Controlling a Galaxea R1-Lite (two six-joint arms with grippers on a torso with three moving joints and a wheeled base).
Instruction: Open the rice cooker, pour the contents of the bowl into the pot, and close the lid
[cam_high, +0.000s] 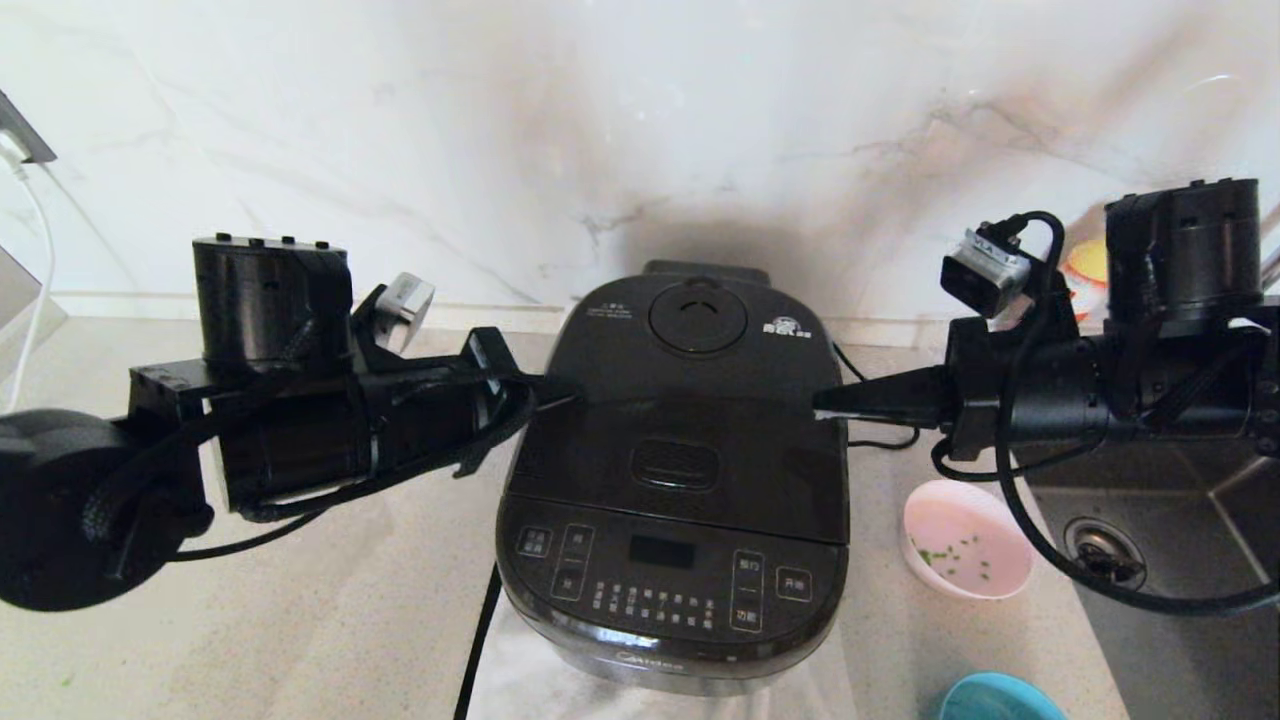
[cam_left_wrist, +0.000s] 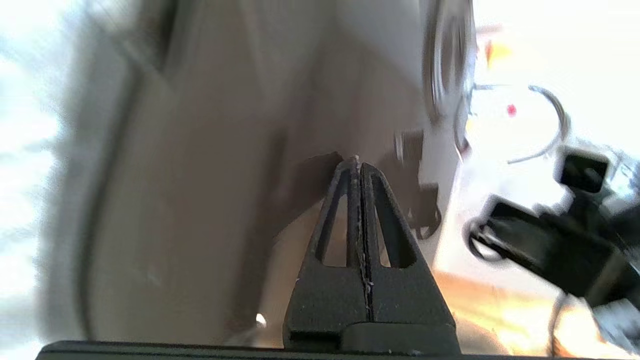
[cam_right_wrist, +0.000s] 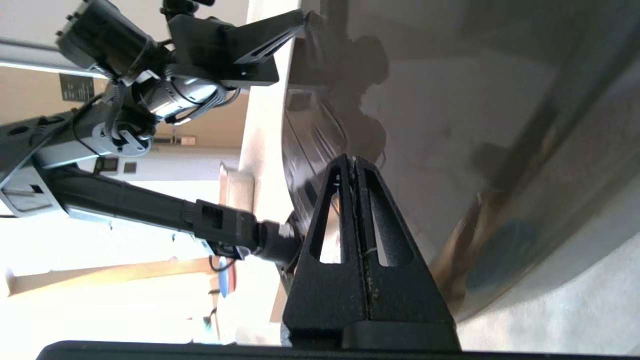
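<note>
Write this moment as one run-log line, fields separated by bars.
lid: shut | left claw: shut, at lid's left edge | right claw: shut, at lid's right edge | pink bowl: on counter, right of cooker

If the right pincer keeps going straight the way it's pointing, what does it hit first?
The right pincer, shut, points sideways at the rice cooker. It would most likely meet the right edge of the closed lid first; its tip already looks right at it, though contact is unclear.

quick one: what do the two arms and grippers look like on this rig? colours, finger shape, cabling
Both arms are black, with chunky cylindrical joint housings. The left gripper and right gripper each have matte black, textured, tapered fingers with triangular cut-outs. Loose black cables loop along each forearm; the left bundle is cinched with a tie. A small silver-grey camera module sits on each wrist.
</note>
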